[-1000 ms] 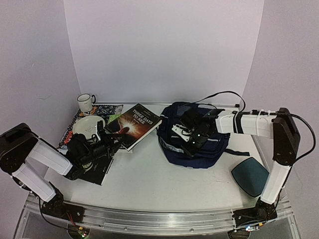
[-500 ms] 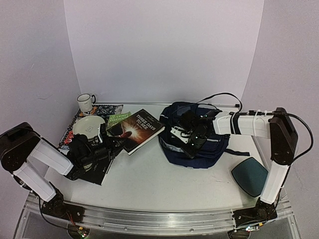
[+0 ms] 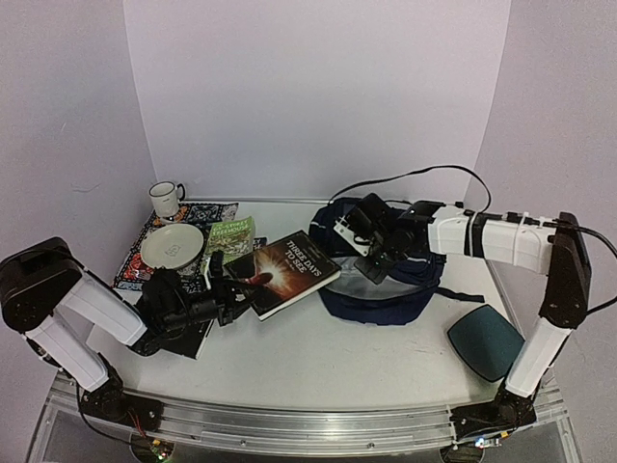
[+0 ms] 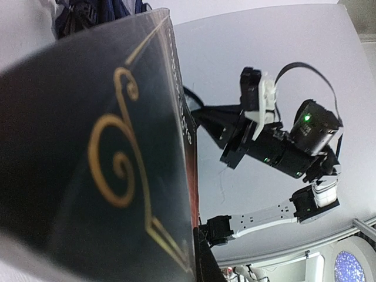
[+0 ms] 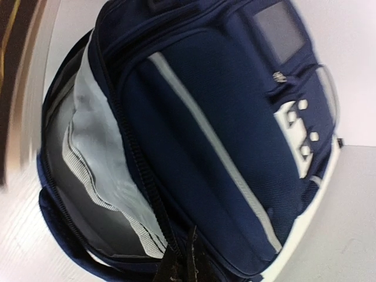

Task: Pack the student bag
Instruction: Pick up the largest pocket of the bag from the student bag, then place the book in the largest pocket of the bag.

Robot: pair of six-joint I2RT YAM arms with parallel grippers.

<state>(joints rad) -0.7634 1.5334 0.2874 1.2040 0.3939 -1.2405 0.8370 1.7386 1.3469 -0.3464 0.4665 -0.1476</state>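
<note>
Student bag (image 3: 390,294) gapes (grey lining showing), rim pinched in right gripper (image 5: 187,261); left gripper (image 3: 231,291) clamps a book (image 3: 289,270).

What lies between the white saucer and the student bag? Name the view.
Top view: a green book, then the dark book that the left hand holds, between the saucer and student bag.

A white table (image 3: 318,357) fills the scene. A navy student bag (image 3: 410,294) sits on it right of centre. A rounded teal pad (image 3: 482,340) lies at the near right. At the far left lie a patterned cloth (image 3: 207,210) and, just beside it, a green book (image 3: 229,234).
</note>
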